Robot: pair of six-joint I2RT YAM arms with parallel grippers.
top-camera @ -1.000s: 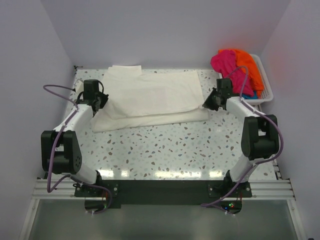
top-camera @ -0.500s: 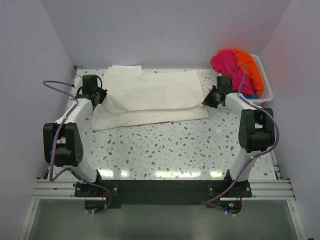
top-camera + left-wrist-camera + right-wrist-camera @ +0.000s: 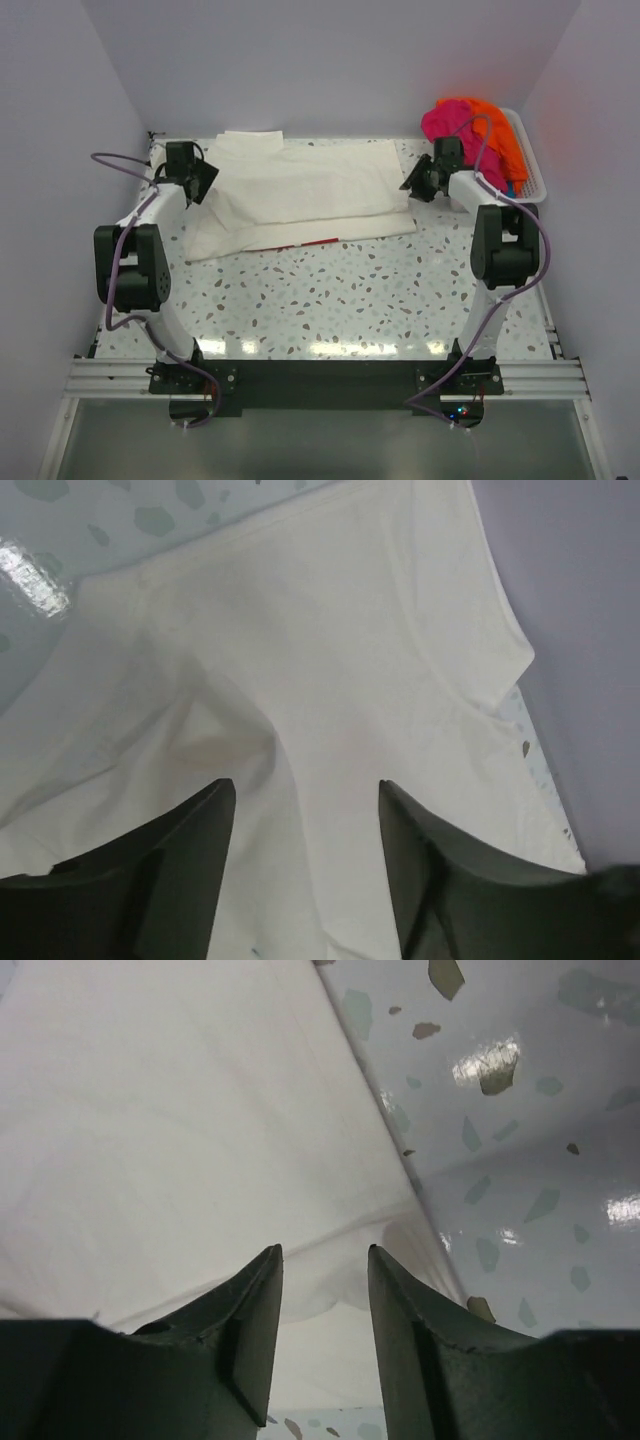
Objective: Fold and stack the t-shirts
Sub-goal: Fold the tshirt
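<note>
The cream-white t-shirt (image 3: 300, 195) lies folded lengthwise across the back of the table, with a strip of red print (image 3: 320, 241) showing at its near edge. My left gripper (image 3: 200, 185) hovers over the shirt's left end; in the left wrist view it (image 3: 305, 790) stands open with only cloth (image 3: 330, 630) below it. My right gripper (image 3: 412, 188) is at the shirt's right end, open (image 3: 325, 1255) above the folded edge (image 3: 200, 1110), gripping nothing. Magenta-pink (image 3: 450, 125) and orange (image 3: 495, 130) t-shirts are heaped in the basket, with a bit of teal (image 3: 505, 188) beneath them.
The white slatted basket (image 3: 533, 180) sits at the back right corner against the wall. Walls close in the table on the left, back and right. Speckled tabletop (image 3: 340, 300) stretches between the shirt and the arm bases.
Both grippers carried the shirt's upper layer toward the back, then opened and let it go. The fold now lies further back, uncovering the red print at the near edge.
</note>
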